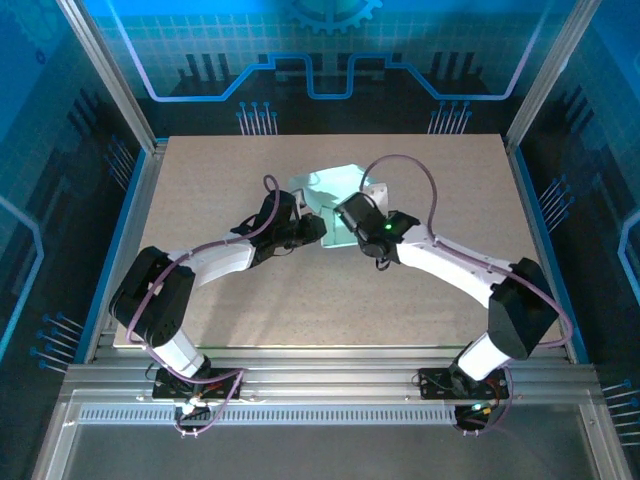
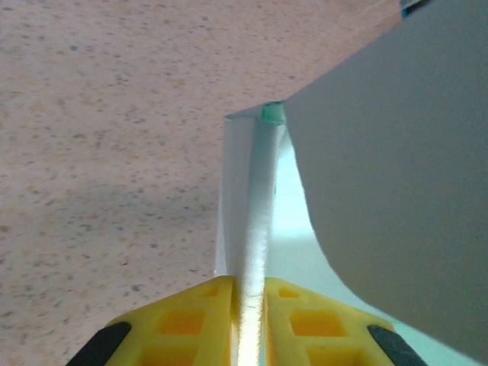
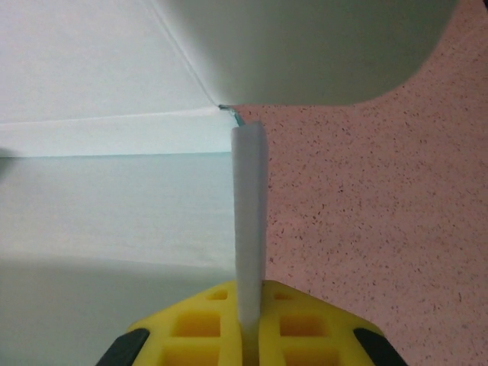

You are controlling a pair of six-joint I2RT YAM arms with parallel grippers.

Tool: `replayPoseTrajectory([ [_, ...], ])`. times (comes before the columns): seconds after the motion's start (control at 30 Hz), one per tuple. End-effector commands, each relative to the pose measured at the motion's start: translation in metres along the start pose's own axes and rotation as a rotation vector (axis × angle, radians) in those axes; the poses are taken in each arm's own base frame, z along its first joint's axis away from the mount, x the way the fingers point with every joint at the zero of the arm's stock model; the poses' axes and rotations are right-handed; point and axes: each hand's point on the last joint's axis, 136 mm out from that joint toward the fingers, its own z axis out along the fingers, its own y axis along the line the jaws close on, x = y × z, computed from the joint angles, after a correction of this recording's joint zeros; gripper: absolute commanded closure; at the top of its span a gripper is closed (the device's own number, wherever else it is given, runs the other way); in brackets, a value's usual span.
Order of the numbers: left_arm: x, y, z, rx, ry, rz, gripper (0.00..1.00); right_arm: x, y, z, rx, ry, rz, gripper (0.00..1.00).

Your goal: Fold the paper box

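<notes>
The box (image 1: 338, 185) is held up above the tabletop (image 1: 230, 300), nearer the far edge than the near one, its flaps raised. The left gripper (image 2: 249, 284) pinches one upright flap edge-on, and the right gripper (image 3: 249, 288) pinches another, fingers pressed onto the card.

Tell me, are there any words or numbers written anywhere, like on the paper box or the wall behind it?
None: no word, number, label or brand can be read in these pictures.
The paper box is plain pale card with no print.
The table is speckled, with no writing.
The back wall has a gear shape and line patterns, not letters.
</notes>
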Motion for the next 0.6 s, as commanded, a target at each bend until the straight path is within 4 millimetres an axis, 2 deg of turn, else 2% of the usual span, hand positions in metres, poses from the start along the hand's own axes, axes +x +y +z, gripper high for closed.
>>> replayPoseTrajectory([
  [0.0,-0.003,-0.006,0.004,-0.028,-0.006,0.054,0.86,-0.013,0.038,-0.021,-0.072,-0.04,0.065,1.0],
  [0.33,-0.002,0.023,0.013,-0.164,-0.009,0.077,0.92,-0.004,0.087,-0.025,-0.154,-0.032,0.118,1.0],
  [0.57,-0.01,0.055,0.009,-0.351,-0.052,0.026,0.96,-0.003,0.112,-0.03,-0.172,-0.072,0.152,1.0],
])
